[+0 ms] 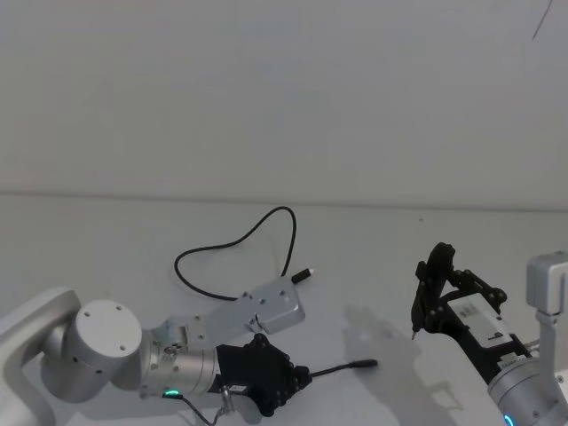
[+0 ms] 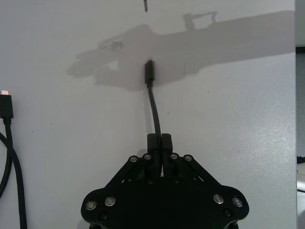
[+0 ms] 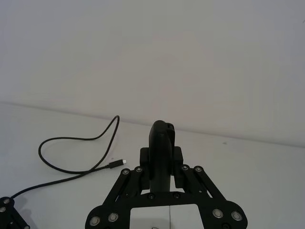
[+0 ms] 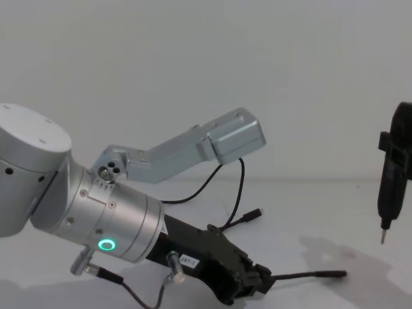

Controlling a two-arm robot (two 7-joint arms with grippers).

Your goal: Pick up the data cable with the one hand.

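The left gripper [image 2: 158, 141], low over the white table [image 1: 382, 244], has its jaws pinched on the data cable [image 2: 153, 102] just behind the rod-like plug [image 2: 149, 73]. This end points straight out rightward, and the rest loops away behind. The right gripper [image 1: 415, 328] holds a black pen-like tool, well apart.

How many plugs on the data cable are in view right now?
2. The small plug lies on the table beyond the left claw; the rod-like plug pokes out ahead of that claw, which is shut on the data cable. The right claw hangs aside.
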